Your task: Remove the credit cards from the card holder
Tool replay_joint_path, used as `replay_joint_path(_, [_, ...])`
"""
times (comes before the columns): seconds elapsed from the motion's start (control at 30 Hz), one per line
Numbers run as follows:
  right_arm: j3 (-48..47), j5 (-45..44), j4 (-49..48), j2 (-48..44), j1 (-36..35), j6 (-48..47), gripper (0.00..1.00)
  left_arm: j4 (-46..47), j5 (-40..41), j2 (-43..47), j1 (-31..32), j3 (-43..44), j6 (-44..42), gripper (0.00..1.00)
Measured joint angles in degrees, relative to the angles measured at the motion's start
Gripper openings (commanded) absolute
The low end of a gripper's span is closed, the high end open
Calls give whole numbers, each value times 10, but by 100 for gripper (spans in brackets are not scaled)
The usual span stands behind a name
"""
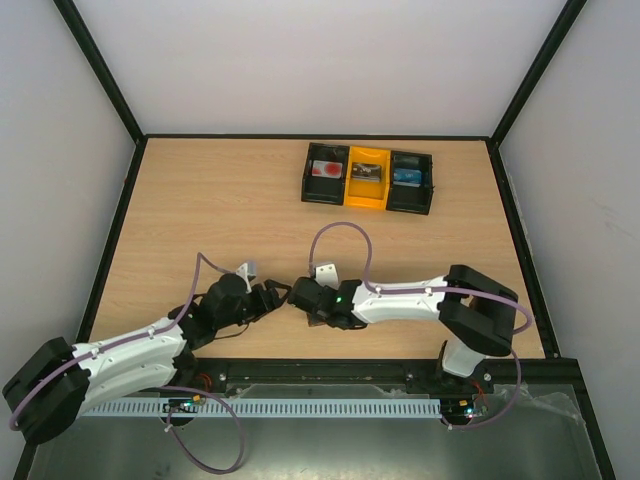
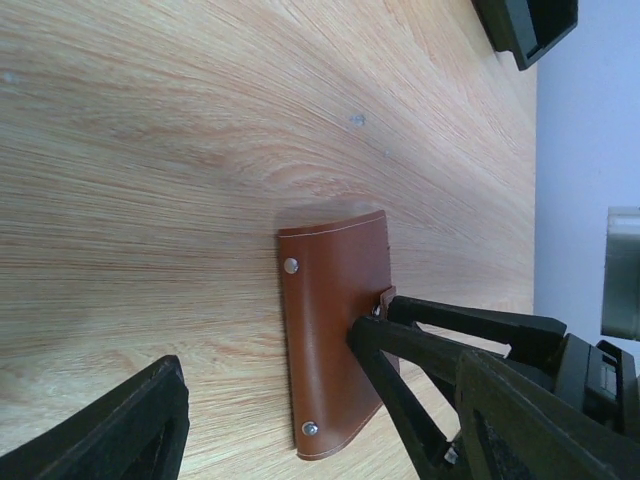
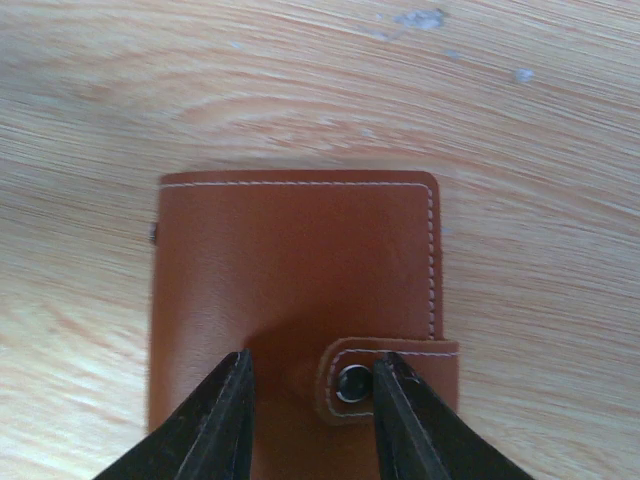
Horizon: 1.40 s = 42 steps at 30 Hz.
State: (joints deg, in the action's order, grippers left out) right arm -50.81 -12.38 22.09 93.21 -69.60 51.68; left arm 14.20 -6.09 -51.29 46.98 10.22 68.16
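Observation:
The brown leather card holder (image 3: 290, 260) lies closed and flat on the wooden table, its snap tab (image 3: 385, 375) fastened. My right gripper (image 3: 312, 360) is open, with both fingertips resting on the cover. The tab's rounded end and its snap sit between them, and the right finger (image 3: 400, 410) is against the snap. My left gripper (image 2: 318, 365) hovers partly open by the holder (image 2: 330, 330) on its spine side. From above, both grippers (image 1: 275, 297) (image 1: 297, 297) meet near the front edge and cover the holder. Credit cards (image 1: 325, 170) (image 1: 407, 176) lie in the tray; any inside the holder are hidden.
A black-and-yellow three-compartment tray (image 1: 368, 205) stands at the back, right of centre, with a card in each compartment. Black frame rails border the table on all sides. The right arm's elbow (image 1: 480, 310) rises near the front right corner.

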Motion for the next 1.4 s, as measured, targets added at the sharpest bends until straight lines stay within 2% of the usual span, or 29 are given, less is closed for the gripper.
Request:
replay_joint_path(0.13, [-6,-25,20,19,-6,0,30,-9,4,0,0,0,0,74])
replay_joint_path(0.37, [-11,-56,20,34,-9,-1,3,-16,6,-1,0,0,1,73])
replay_joint_path(0.4, [-11,-64,19,36,-9,-1,2,-17,6,-2,0,0,2,73])
replay_joint_path(0.77, [21,-87,-38,20,-13,-21,2,-31,9,-20,0,7,-2,70])
replay_joint_path(0.93, [62,-50,-96,-15,-9,-33,2,-22,-3,-35,3,17,-11,61])
replay_joint_path(1.13, [93,4,-152,-39,-9,-37,2,39,-37,-64,17,19,-19,53])
replay_joint_path(1.4, [112,17,-191,-46,-21,-36,2,129,-70,-177,37,37,-23,51])
